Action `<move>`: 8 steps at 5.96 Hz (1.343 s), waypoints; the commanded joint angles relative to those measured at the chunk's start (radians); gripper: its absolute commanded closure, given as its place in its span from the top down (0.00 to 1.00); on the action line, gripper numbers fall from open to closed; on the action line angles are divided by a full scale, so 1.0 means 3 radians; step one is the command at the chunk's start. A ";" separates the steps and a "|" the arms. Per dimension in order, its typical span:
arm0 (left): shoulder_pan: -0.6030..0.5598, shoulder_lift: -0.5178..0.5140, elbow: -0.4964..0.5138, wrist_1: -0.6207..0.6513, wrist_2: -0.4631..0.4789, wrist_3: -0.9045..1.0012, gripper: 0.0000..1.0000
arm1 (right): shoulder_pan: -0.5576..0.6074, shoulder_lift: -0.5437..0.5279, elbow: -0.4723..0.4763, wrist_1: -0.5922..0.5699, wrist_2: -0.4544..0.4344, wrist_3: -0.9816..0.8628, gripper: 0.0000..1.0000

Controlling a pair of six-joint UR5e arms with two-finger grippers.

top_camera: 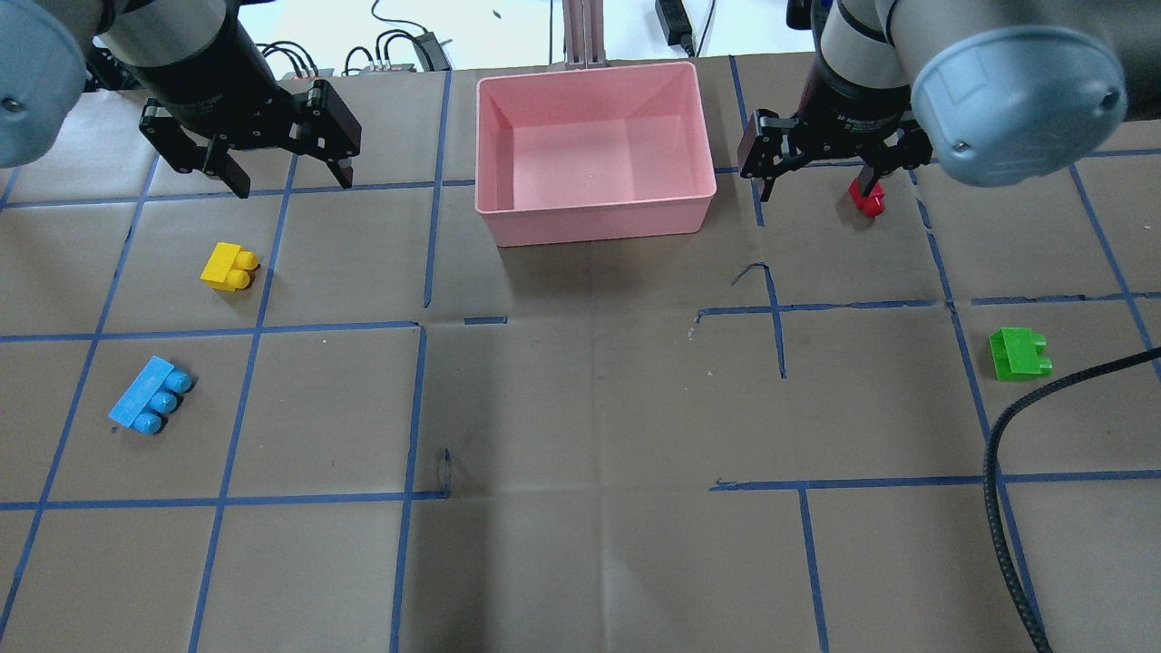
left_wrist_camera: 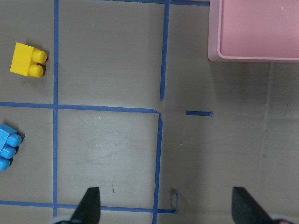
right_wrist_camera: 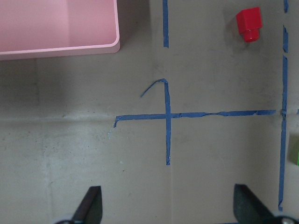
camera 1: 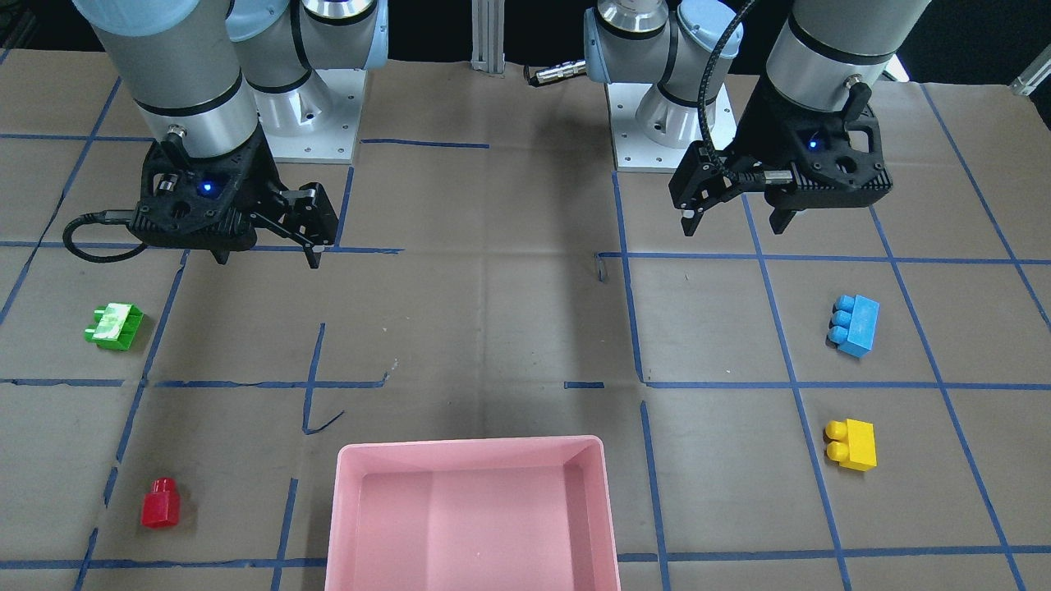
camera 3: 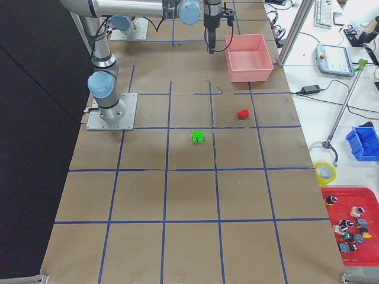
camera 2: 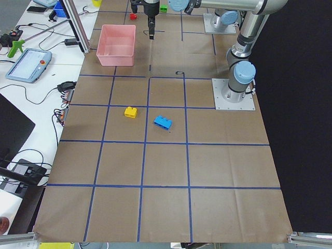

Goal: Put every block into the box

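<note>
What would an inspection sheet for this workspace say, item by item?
Surface: brown paper gridded with blue tape.
Job's things: box empty; green block, blue block, yellow block, red block all on the paper, outside it.
Clutter: nothing seen.
Grippers: left gripper and right gripper open, empty, above the paper.
Cables: black cable on the right arm's side.
Surroundings: pendant and blue bin on a side bench.

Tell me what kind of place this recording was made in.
Probably a robotics lab bench, not a home or a factory line. Brown paper covers the table and is marked with a blue tape grid. A metal base plate sits on it, and a teach pendant lies alongside.
</note>
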 commanded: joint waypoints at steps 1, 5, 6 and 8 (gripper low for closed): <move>0.0017 0.0018 -0.0010 -0.0009 0.0020 0.0028 0.99 | 0.0000 0.0000 -0.0014 0.0003 -0.0022 -0.0004 1.00; 0.0689 0.0161 -0.0311 -0.0009 0.0005 0.0832 0.99 | 0.0000 0.0000 -0.0009 0.0013 -0.0032 -0.0014 1.00; 0.1031 0.0268 -0.0459 -0.0009 0.0005 0.1377 0.99 | 0.0000 0.0005 0.0016 0.0008 -0.0032 -0.0039 1.00; 0.1661 0.0381 -0.0684 -0.0004 0.0010 0.2736 0.99 | 0.0000 0.0005 -0.0003 0.0059 -0.0007 -0.0039 1.00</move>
